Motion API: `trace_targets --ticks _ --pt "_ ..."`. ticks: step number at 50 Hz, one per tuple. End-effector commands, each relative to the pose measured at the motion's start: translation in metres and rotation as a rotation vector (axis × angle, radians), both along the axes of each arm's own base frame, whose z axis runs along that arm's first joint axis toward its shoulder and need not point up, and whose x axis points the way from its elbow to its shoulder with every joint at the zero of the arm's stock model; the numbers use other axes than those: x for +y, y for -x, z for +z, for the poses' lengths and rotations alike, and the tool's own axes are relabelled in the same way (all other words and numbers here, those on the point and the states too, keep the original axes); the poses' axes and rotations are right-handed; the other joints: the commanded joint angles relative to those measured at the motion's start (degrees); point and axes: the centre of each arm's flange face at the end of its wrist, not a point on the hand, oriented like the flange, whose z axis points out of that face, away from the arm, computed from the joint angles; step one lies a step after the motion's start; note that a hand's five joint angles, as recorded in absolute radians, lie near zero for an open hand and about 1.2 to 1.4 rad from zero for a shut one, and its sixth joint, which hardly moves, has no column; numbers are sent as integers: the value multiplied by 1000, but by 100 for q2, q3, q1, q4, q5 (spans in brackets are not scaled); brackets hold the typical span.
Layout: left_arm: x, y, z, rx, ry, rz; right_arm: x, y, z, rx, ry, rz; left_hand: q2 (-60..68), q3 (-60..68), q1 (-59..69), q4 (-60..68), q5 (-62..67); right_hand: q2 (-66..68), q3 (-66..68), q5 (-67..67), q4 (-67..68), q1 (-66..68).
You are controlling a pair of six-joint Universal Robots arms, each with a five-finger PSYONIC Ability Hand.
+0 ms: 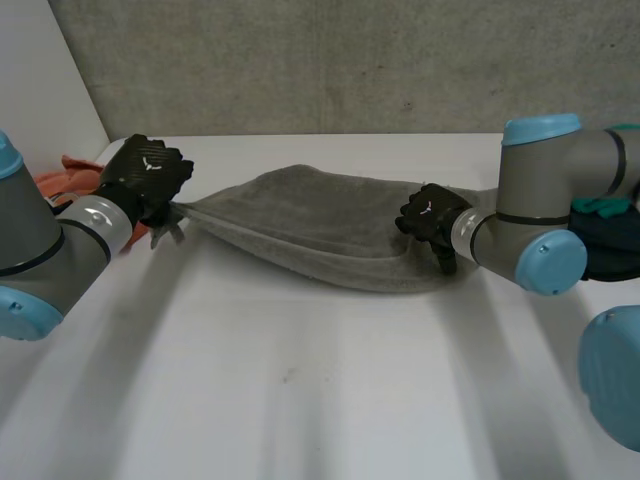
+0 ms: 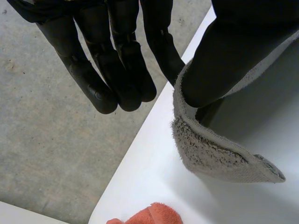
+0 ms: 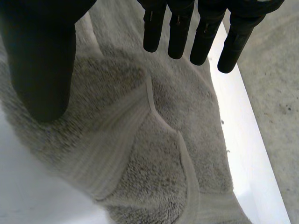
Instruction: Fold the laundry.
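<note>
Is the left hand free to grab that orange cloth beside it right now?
Probably not yet: the left hand is pinching a corner of the grey towel, so it's occupied, though the orange cloth lies close beside its arm.

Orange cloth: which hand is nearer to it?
Left. The left hand pinches the grey towel right beside the orange cloth; the right hand is at the towel's opposite end.

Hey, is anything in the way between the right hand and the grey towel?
Nothing visible does. The right hand, fingers straight, is directly over the right end of the grey towel, with towel under its palm. The orange cloth lies off by the left hand, which pinches the other corner.
</note>
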Motion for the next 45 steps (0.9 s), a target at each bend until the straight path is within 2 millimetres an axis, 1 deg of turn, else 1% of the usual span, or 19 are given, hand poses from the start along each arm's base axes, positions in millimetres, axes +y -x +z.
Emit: trace_targets --ticks 1,2,6,7,8,9,16,17,20,21,23,24,28,34,36,39,40,43,45 --pt "-3 -5 3 3 4 10 -15 2 -15 7 33 -57 1146 1185 1321 1156 1313 734 500 409 505 511" --pt "-3 -5 3 3 6 10 -15 2 -17 7 29 -56 1146 1185 1321 1156 1313 784 550 459 555 561" --pt "-3 -6 4 5 7 13 -15 2 -22 8 18 -54 1146 1185 1321 1156 1313 2630 2395 2304 2400 2407" --pt "-2 -6 5 5 7 13 -14 3 -21 7 10 -54 1146 1185 1321 1156 1313 3784 3550 3459 3555 3561" --pt "-2 -6 5 4 7 13 -14 3 -20 6 6 -54 1146 1185 1321 1156 1313 4429 4194 4103 4199 4206" --pt "-2 -7 5 5 7 15 -13 5 -14 -3 2 -55 1146 1185 1321 1156 1313 5969 5735 5644 5740 5746" --pt "3 -10 3 -9 -13 19 -3 22 25 -43 -25 -95 1146 1185 1321 1156 1313 5985 5750 5660 5756 5762" --pt "6 -12 2 -18 -29 22 2 30 34 -46 -40 -114 1146 1185 1321 1156 1313 5985 5750 5660 5756 5762" --pt "11 -17 0 -39 -59 34 18 43 45 -29 -77 -138 1146 1185 1321 1156 1313 5985 5750 5660 5756 5762" --pt "18 -18 -1 -60 -85 33 31 52 50 -9 -108 -146 1146 1185 1321 1156 1313 5985 5750 5660 5756 5762" --pt "26 -21 -3 -88 -131 31 45 60 52 18 -139 -146 1146 1185 1321 1156 1313 5985 5750 5660 5756 5762" --pt "31 -22 -5 -107 -159 28 59 68 53 53 -165 -142 1146 1185 1321 1156 1313 5985 5750 5660 5756 5762" --pt "61 -33 -19 -231 -358 1 86 89 45 170 -203 -111 1146 1185 1321 1156 1313 5985 5750 5660 5756 5762" --pt "75 -42 -29 -321 -543 -53 105 101 31 265 -237 -48 1146 1185 1321 1156 1313 5985 5750 5660 5756 5762" --pt "69 -40 -33 -317 -561 -75 103 99 27 261 -225 -41 1146 1185 1321 1156 1313 5985 5750 5660 5756 5762" --pt "52 -32 -31 -292 -515 -92 90 92 26 224 -171 -60 1146 1185 1321 1156 1313 5985 5750 5660 5756 5762" --pt "37 -26 -28 -268 -465 -92 79 86 31 179 -121 -84 1146 1185 1321 1156 1313 5985 5750 5660 5756 5762" --pt "12 -17 -17 -219 -378 -77 58 77 44 85 -34 -131 1146 1185 1321 1156 1313 5985 5750 5660 5756 5762" --pt "-12 -7 3 -155 -271 -67 39 65 62 -29 59 -166 1146 1185 1321 1156 1313 5985 5750 5660 5756 5762"
